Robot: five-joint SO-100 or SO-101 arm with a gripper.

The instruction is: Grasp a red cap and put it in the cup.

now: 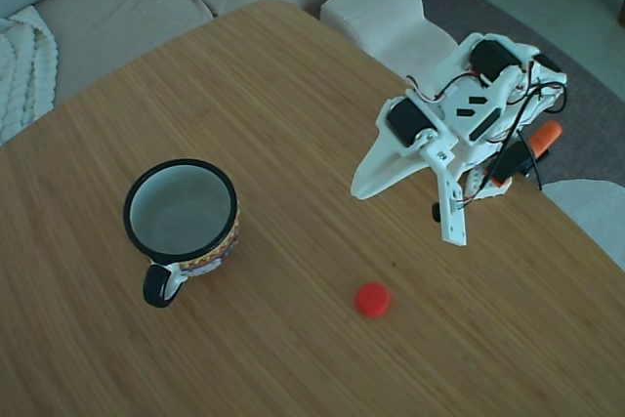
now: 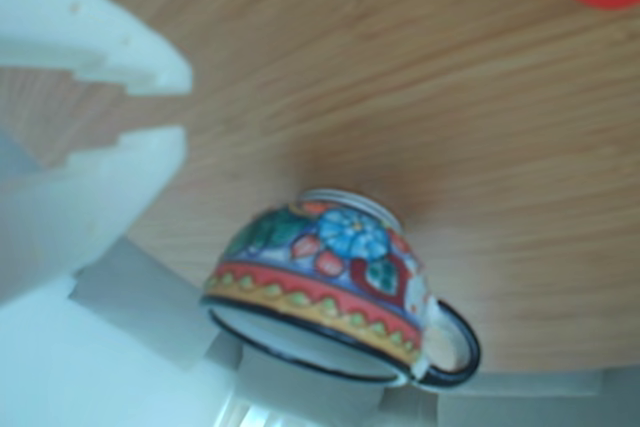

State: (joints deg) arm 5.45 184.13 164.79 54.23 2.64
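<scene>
**Operator:** Report the position of the red cap (image 1: 372, 299).

**Technician:** In the fixed view it lies flat on the bare wooden desk (image 1: 244, 95), toward the lower centre of the picture. It is untouched and sits apart from everything else. In the other view only a red edge of it shows at the top right corner.

**Operator:** Bearing from the jaws?

**Technician:** In the fixed view the gripper (image 1: 405, 200) hangs above the desk at the right. The cap lies below the fingertips in that picture and slightly to the right, near but clearly separate. The cap is round, so it has no long axis to align with. Any closing direction should serve.

**Operator:** Jaw state?

**Technician:** They stand apart at a moderate angle with nothing between them. The other view shows two white fingers (image 2: 90, 37) with a gap.

**Operator:** And the cup (image 1: 183, 222)?

**Technician:** It stands upright, mouth up and empty, well to the left of the cap in the fixed view, handle toward the lower edge. My judgement is that the grasp has not begun. The next move is opening the jaws wider.
</scene>
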